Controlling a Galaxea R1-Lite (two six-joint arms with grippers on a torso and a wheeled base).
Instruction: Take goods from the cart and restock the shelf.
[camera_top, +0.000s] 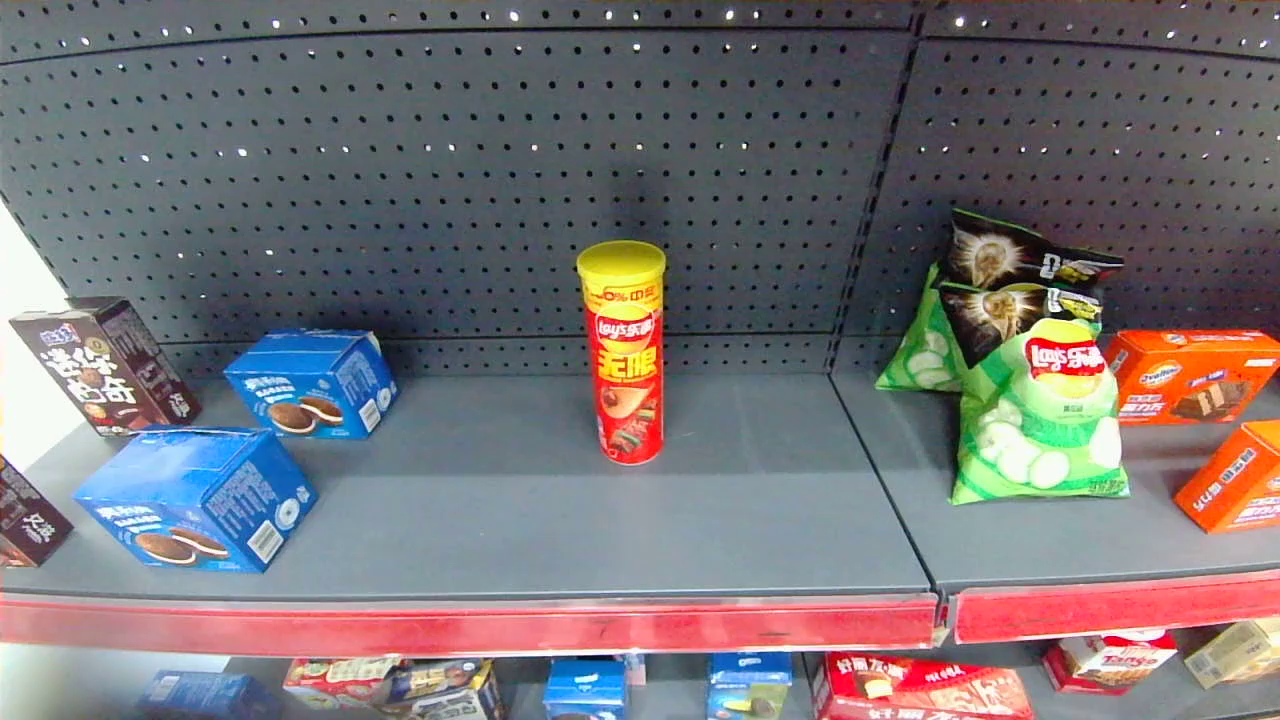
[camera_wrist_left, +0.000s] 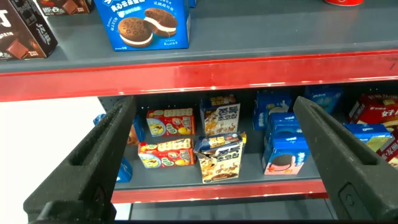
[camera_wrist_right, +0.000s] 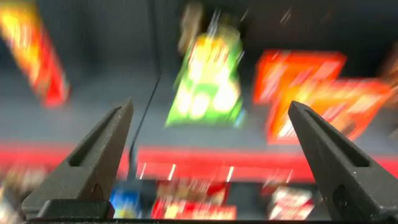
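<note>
A red chip canister with a yellow lid stands upright in the middle of the grey shelf. My left gripper is open and holds nothing; it faces the shelf's red front edge and the lower shelf. My right gripper is open with nothing in it, in front of the shelf's right section, where a green chip bag shows beyond it. The canister appears blurred in the right wrist view.
Blue cookie boxes and brown boxes sit at the shelf's left. Green chip bags and orange boxes fill the right section. Small boxes crowd the lower shelf. A pegboard wall backs everything.
</note>
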